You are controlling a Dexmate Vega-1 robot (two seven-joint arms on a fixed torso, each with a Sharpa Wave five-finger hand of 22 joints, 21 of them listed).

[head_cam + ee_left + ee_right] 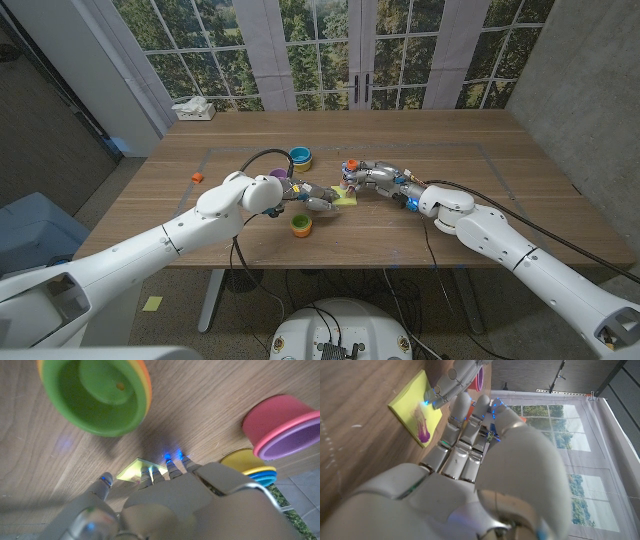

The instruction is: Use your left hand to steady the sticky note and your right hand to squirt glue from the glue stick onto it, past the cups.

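A yellow sticky note point(346, 200) point(415, 402) point(136, 470) lies mid-table with a purple glue smear point(423, 430) on it. My left hand point(308, 202) point(165, 505) reaches in from the left, and its fingertips point(444, 386) press on the note's edge. Just beyond the note's far side, my right hand point(374, 176) point(470, 460) has its fingers curled around the glue stick point(349, 167), whose orange end points up. A green cup point(301, 225) point(95, 395) stands close in front of my left hand.
A purple cup point(278, 175) point(282, 425) and a blue-and-yellow cup point(300, 156) point(250, 466) stand behind my left hand. A small orange block point(197, 177) lies at the left, and a tissue box point(193, 110) sits at the far left corner. Black cables run over the table.
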